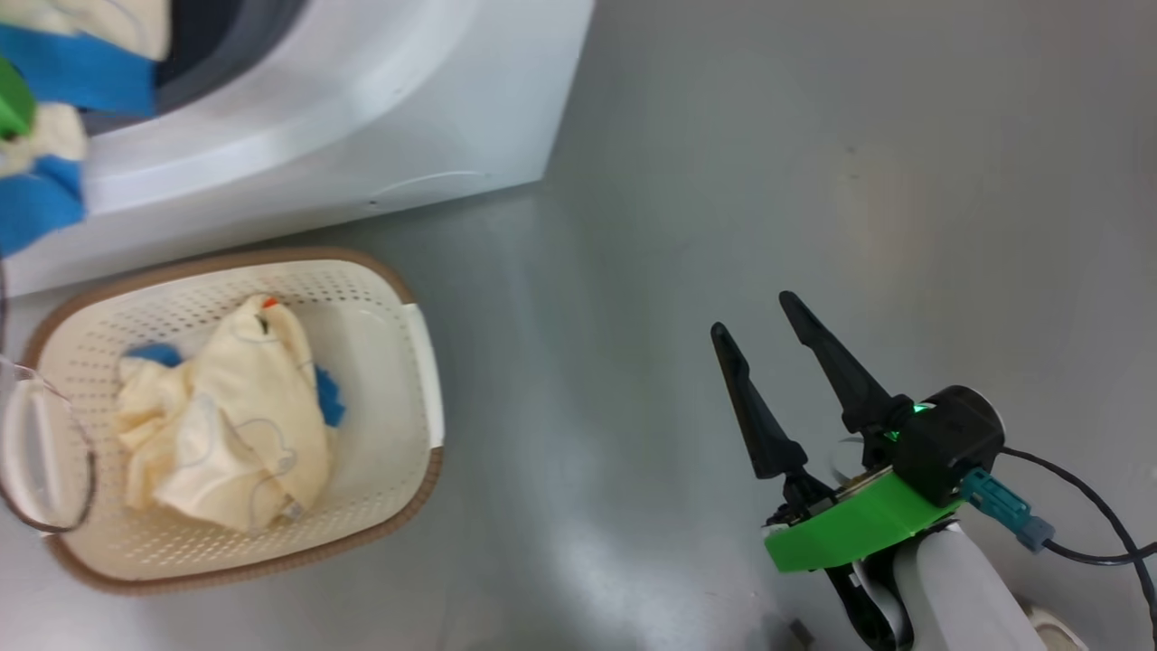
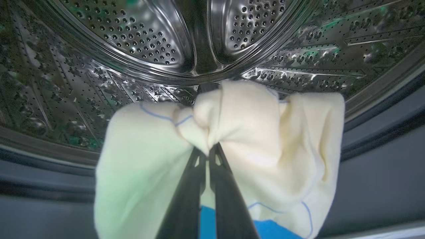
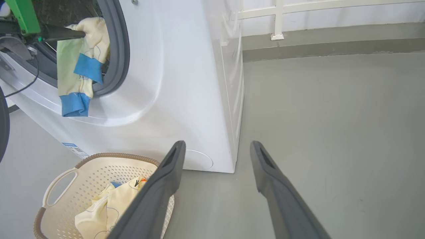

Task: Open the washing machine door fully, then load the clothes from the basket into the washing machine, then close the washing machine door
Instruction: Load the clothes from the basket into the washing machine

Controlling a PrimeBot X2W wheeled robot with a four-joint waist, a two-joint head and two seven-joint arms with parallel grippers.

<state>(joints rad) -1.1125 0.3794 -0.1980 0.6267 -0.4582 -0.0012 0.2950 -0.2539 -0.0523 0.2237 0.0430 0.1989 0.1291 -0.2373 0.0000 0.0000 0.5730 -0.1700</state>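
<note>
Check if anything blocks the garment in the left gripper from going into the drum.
Nothing visible does: the left gripper, shut on the garment, faces the steel drum. The garment's blue cuff hangs outside over the gasket, though.

There is one washing machine, and it has one steel drum and one grey gasket ring. There is one basket, with two white handles. Cream-yellow clothes are in two places: one garment at the mouth of the drum, and one heap in the basket. I cannot tell if the heap is one piece or more. There are two grippers, the left gripper and the right gripper, each with two dark jaws.
</note>
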